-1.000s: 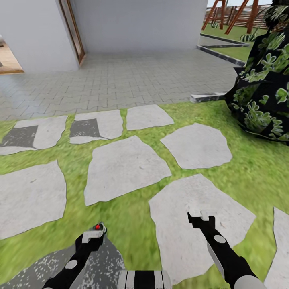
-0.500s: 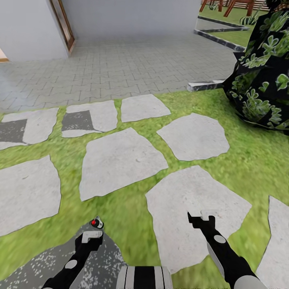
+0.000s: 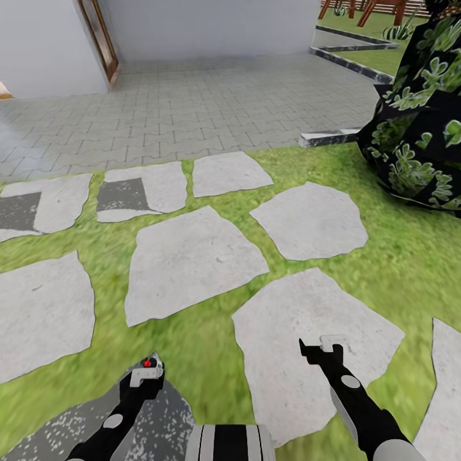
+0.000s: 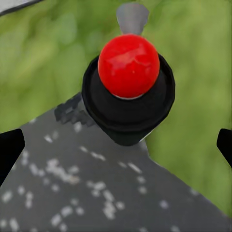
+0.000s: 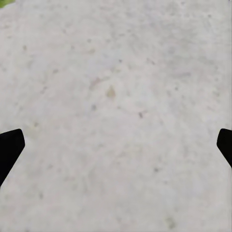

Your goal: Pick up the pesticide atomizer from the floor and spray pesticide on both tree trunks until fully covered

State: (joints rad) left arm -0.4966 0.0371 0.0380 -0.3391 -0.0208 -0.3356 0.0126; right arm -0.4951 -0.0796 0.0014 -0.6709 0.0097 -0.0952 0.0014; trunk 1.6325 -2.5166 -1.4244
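Where grass (image 3: 211, 358) shows, perhaps stone slabs (image 3: 192, 262).

2 black arms, grey round joint caps; white-striped black trunk (image 3: 230, 443)

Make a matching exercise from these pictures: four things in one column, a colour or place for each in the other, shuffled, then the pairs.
Things:
1. knob
2. bush
3. right gripper
4. door frame

Colour or place:
a. over a pale stone slab
b. red
c. brown, at the white wall
d. dark leaves, on the lawn's right edge

Pairs: 1-b, 2-d, 3-a, 4-c
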